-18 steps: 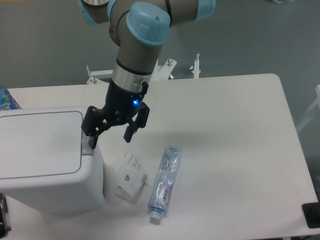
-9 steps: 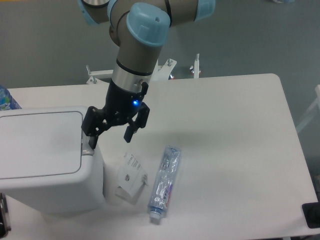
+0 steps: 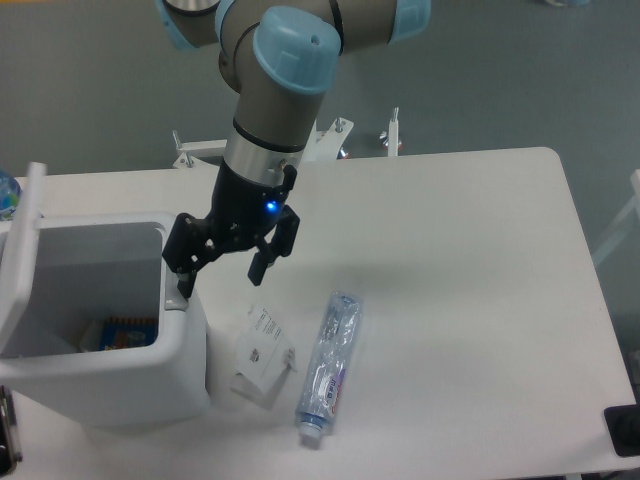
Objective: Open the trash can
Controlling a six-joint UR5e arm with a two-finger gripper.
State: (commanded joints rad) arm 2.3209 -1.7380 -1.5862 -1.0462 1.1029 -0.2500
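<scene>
The end effector [image 3: 222, 268] is spread open, nothing held, 1 fingertip [image 3: 184, 288] pressed on the trash can [image 3: 105, 385] button at its right rim.

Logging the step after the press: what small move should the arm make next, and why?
Probably lift the claw straight up off the grey tab. The trash can lid stands swung up at the left, the inside is exposed, and one finger sits at the tab, so pressing seems finished.
</scene>
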